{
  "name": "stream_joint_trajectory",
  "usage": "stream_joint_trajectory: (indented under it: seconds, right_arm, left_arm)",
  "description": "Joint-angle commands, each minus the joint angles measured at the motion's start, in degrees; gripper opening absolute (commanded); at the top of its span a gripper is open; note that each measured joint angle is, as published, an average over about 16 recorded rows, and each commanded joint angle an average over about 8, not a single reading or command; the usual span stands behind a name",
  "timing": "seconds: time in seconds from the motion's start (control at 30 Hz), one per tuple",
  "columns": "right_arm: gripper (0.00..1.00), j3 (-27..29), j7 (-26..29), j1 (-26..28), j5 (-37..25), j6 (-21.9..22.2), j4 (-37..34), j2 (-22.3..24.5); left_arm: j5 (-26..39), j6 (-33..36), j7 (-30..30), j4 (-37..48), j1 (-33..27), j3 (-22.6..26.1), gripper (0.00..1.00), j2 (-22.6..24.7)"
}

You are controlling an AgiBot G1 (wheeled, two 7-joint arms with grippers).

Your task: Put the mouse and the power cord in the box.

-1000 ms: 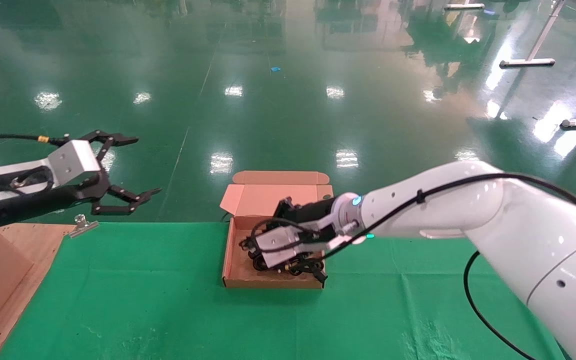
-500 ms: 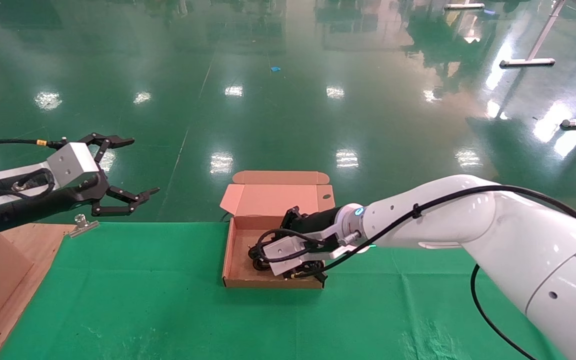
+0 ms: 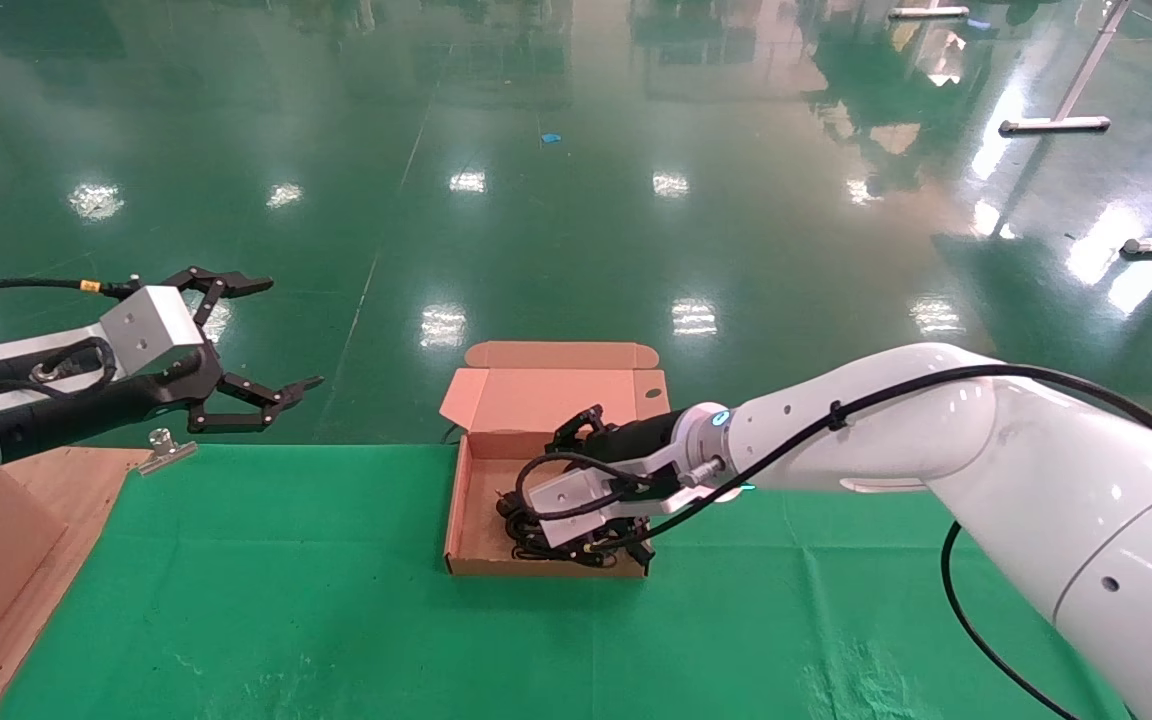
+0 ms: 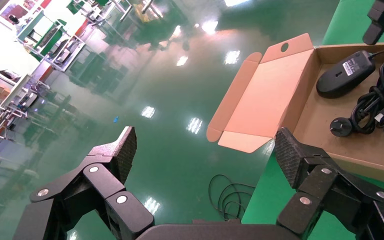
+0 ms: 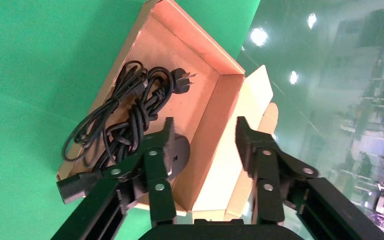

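- Right gripper [image 5: 202, 137], jaws spread, empty, above the box [image 3: 463, 500].
- Mouse [image 4: 345, 74] and cord [image 5: 125, 117] inside; we risk snagging cord loops at 6 o'clock.
- Left gripper [image 3: 256, 340], spread, parked at 9 o'clock.

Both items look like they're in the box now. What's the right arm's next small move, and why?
Probably lift the right gripper straight up and clear. Its fingers are open and empty, while the mouse and the power cord both lie inside the box.
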Motion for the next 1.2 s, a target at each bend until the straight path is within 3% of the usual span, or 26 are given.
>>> stream_joint_trajectory:
  seconds: [0.03, 0.3, 1.2]
  right_arm:
    - [1.0, 0.0, -0.1, 0.1, -0.1, 0.0, -0.1, -0.1]
    - [1.0, 3.8, 2.6, -2.2, 2.6, -2.8, 2.6, 2.8]
    - [1.0, 28.7, 20.9, -18.3, 21.4, -21.6, 20.6, 22.4]
  left_arm:
    - [0.1, 0.0, 0.0, 0.0, 0.0, 0.0, 1.0, 0.0]
    - [-0.7, 0.7, -3.3, -3.9, 1.9, -1.0, 1.0, -0.9]
    - [-7.4, 7.3, -31.5, -36.5, 17.9, -10.0, 1.0, -8.7]
